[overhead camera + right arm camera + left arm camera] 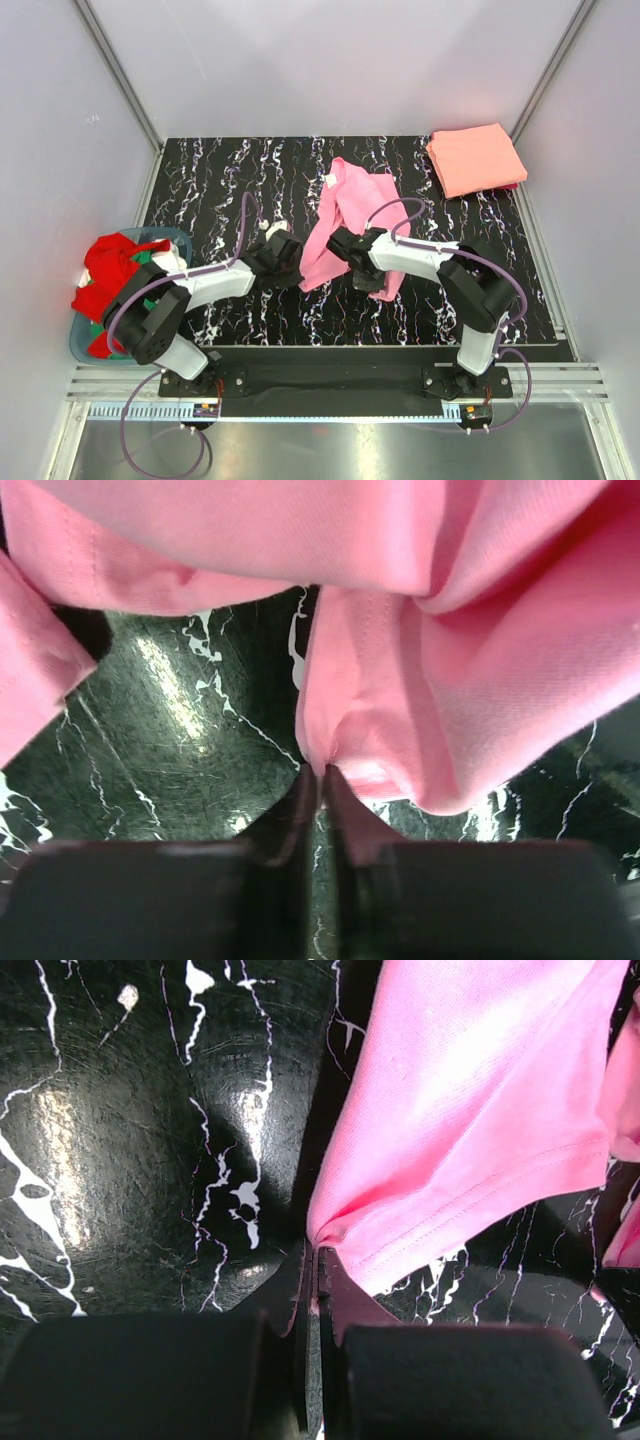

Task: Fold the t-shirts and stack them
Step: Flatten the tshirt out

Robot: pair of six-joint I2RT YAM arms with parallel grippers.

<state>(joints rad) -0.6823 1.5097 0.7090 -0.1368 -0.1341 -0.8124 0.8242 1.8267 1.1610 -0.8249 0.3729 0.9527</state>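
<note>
Left edge of the counter (200, 180): one basket (78, 346) with red, green and white garments heaped in it. Mid-counter, one pink t-shirt (345, 205), both tools on it: left tool (315, 1265) pinching its hem, right tool (322, 775) clenched on a fold. Far-right corner: one folded salmon-orange t-shirt (475, 158).

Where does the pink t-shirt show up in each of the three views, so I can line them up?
Top external: the pink t-shirt lies crumpled at the centre of the table.
Left wrist: it fills the upper right, with its hem running down to bottom centre.
Right wrist: it is bunched across the top and right.
Shared landmark: the black, white-veined tabletop.
</note>
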